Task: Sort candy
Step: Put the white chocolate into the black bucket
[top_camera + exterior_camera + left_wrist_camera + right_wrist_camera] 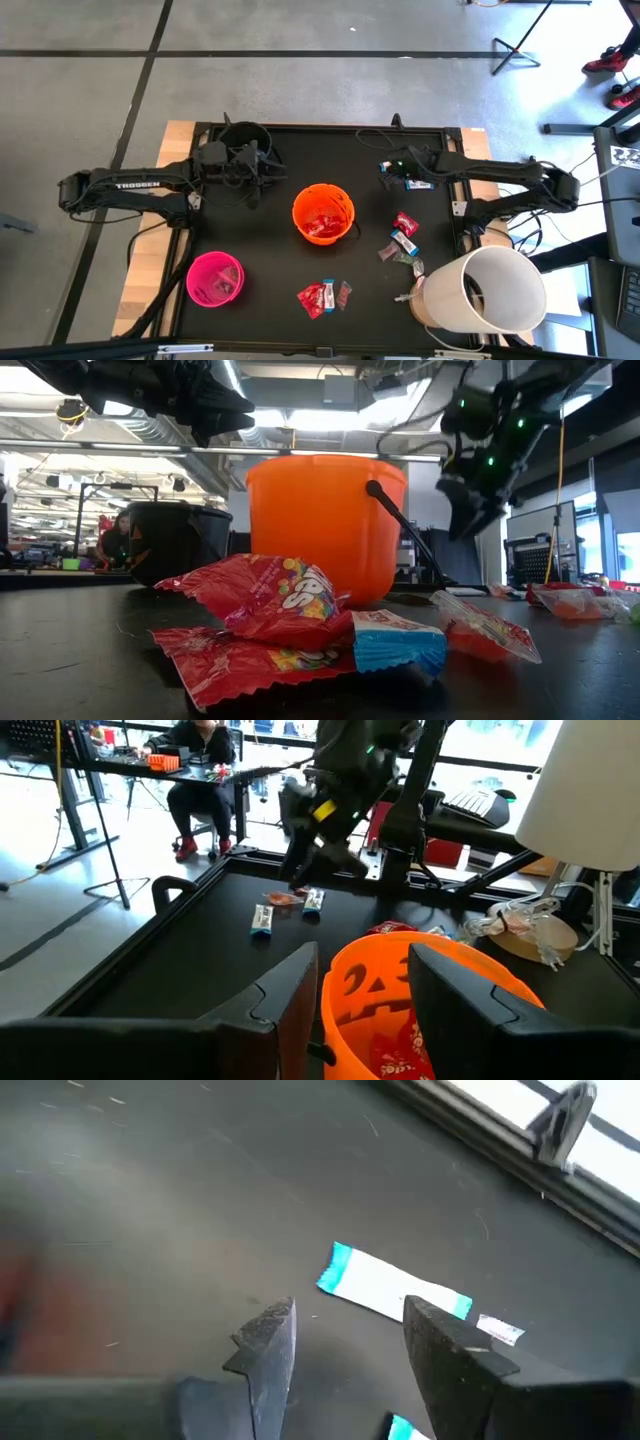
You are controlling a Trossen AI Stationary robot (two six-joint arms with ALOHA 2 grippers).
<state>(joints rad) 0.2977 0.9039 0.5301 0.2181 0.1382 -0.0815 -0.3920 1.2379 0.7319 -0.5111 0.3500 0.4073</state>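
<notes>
hovering just above a blue-and-white bar (392,1294) on the worktop (270,240), the right end effector (345,1345) has its fingers spread, empty, seemingly lined up for a pick. the left end effector (362,1005), also spread and empty, waits near the orange bucket (323,213) holding red packets (322,228).

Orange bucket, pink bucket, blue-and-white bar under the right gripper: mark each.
orange bucket (300,203), high view, left rim.
pink bucket (192,273), high view, left rim.
blue-and-white bar (380,1289), right wrist view, white middle of wrapper.

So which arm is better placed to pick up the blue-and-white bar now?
The right. Its hand hangs open just above the blue-and-white bar, while the left hand waits beside the black bucket.
</notes>
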